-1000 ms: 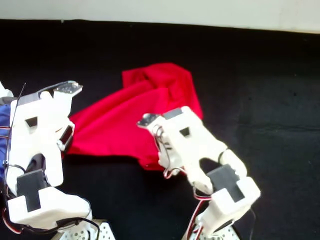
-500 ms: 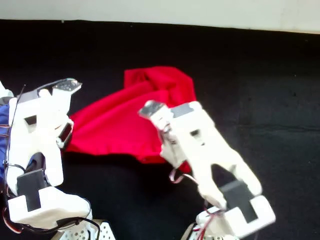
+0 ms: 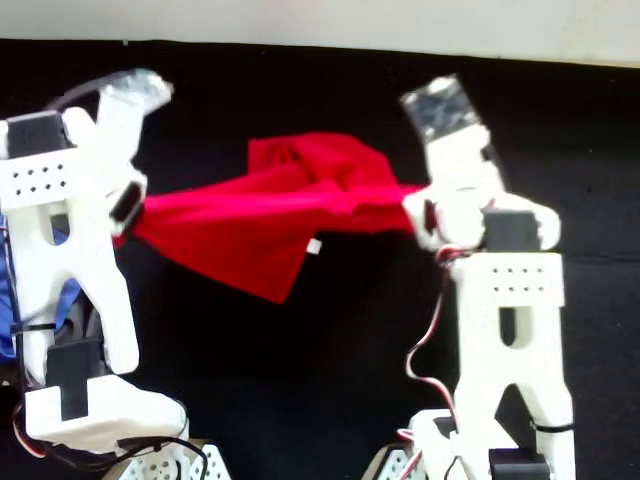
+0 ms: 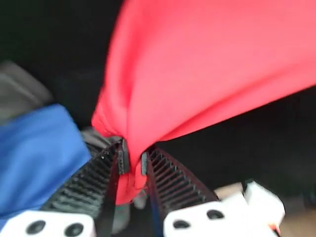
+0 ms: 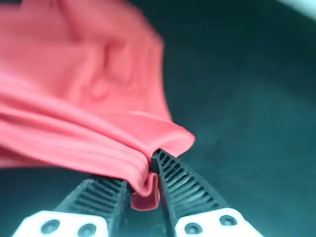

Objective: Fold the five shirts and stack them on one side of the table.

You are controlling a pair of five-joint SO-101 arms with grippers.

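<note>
A red shirt (image 3: 270, 215) is stretched between both raised arms, its back part still on the black table and its lower flap sagging to a point with a small white tag. My left gripper (image 3: 128, 212) is shut on the shirt's left end; the left wrist view shows the red cloth (image 4: 207, 64) pinched between the ribbed black fingers (image 4: 168, 182). My right gripper (image 3: 420, 215) is shut on the right end, where bunched red fabric (image 5: 89, 113) is clamped between its fingers (image 5: 182, 190). A blue shirt (image 4: 34, 153) lies below the left gripper, at the table's left edge (image 3: 8, 300).
The black table (image 3: 560, 150) spreads to the right of and behind the shirt. A pale wall (image 3: 320, 20) runs along the far edge. Both arm bases (image 3: 100, 420) stand at the near edge.
Both arms have risen and swung apart, lifting two ends of the red shirt off the table and pulling it taut between them. The right arm went from lying low over the shirt to standing upright.
</note>
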